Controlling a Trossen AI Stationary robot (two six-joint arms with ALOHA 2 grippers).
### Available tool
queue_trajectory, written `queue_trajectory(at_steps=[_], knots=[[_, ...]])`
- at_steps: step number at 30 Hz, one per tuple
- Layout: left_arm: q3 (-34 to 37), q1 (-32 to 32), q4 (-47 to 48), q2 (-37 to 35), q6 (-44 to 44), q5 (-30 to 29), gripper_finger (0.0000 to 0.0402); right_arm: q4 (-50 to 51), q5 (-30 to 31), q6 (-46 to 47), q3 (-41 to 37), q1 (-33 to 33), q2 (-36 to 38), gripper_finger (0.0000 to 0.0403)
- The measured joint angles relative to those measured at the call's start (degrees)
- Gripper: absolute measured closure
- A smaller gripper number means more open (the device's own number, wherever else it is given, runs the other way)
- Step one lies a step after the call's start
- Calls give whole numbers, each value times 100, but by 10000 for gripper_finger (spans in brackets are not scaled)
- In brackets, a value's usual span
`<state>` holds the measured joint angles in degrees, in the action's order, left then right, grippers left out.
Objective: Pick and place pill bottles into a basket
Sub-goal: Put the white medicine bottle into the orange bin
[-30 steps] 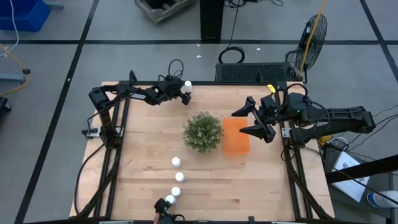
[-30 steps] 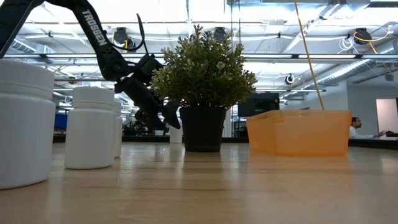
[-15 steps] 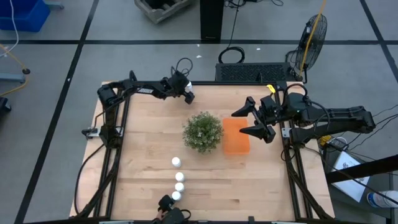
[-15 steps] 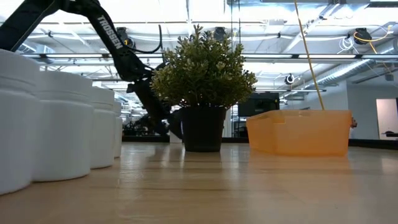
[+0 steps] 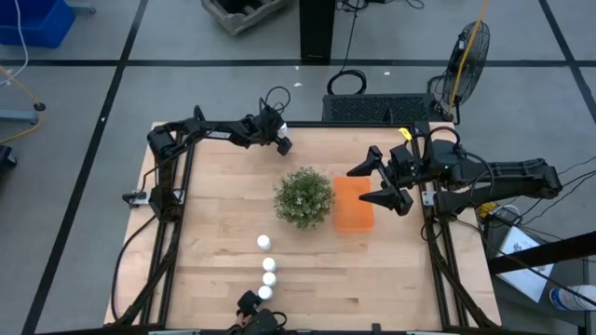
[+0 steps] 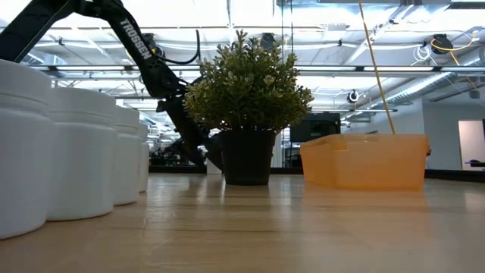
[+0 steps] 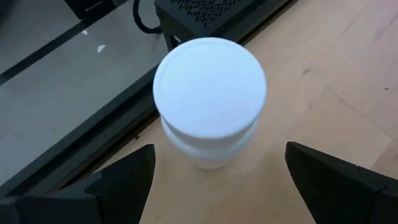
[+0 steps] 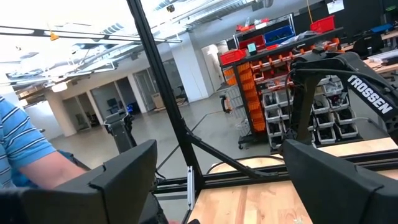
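Note:
One white pill bottle stands upright on its base near the table's far edge. My left gripper is open, slanting down, with one finger on each side of this bottle and a gap on both sides. In the high view this gripper is at the far edge, behind the plant. Several more pill bottles stand in a row near the front edge and loom large in the low view. The orange basket sits right of the plant. My right gripper hangs open, raised beside the basket's right side.
A bushy green plant in a dark pot stands mid-table between the bottle row and the far bottle. A black box and a fan lie beyond the far edge. A person's striped sleeve shows in the right wrist view.
My left gripper has moved down a little, tipped downward, and come around the far pill bottle, staying open. The two nearest bottles of the front row now stand a little farther from the near edge than before.

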<state>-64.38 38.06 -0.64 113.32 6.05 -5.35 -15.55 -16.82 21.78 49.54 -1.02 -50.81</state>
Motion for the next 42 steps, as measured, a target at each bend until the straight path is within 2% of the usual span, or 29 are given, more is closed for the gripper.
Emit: queue_trajectory(at_steps=[17, 33, 37, 42], knots=[[2, -7, -256, -2, 190, 87, 36, 9, 0, 2, 0, 0, 0, 64], [2, -7, -467, -4, 359, -64, 38, 7, -2, 4, 0, 0, 0, 64], [0, -4, -657, -7, 423, -70, 64, 5, -2, 4, 0, 0, 0, 64], [0, -4, -650, -9, 456, 46, 133, 3, 1, 4, 0, 0, 1, 64]])
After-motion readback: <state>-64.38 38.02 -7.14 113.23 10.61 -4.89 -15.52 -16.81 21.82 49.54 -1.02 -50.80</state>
